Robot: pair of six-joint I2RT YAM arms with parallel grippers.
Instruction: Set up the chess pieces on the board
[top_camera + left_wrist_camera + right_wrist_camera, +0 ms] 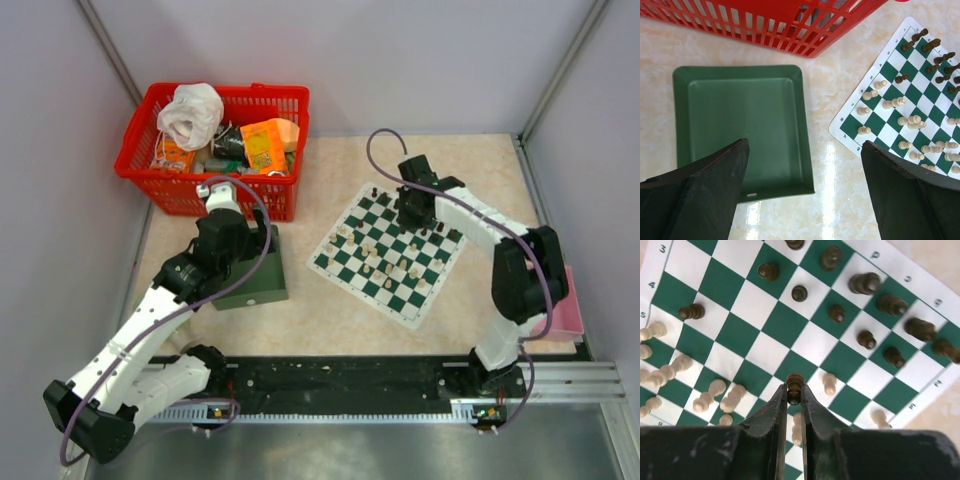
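— Two grippers: how do they stand?
— Your right gripper (794,395) has its jaws pinching a dark piece (795,381) by the head, over the board (807,342). You can't tell whether its base touches the square.
— What lies around those jaws?
— Cream pieces (715,392) cluster to their left, and one more stands just to their right. The other dark pieces (865,284) stand beyond them, mostly ahead to the right.
— Any writing?
— On the board's white border you can read 3, 4 and 5 far left of the jaws, and 2 and 3 to the right. The letters along the far edge are too skewed to read surely.
— And the left?
— Your left gripper (804,145) has its jaws spread wide, holding nothing. A green tray (740,110) lies ahead of the left jaw, the board ahead of the right jaw, and a red basket (790,25) beyond both.
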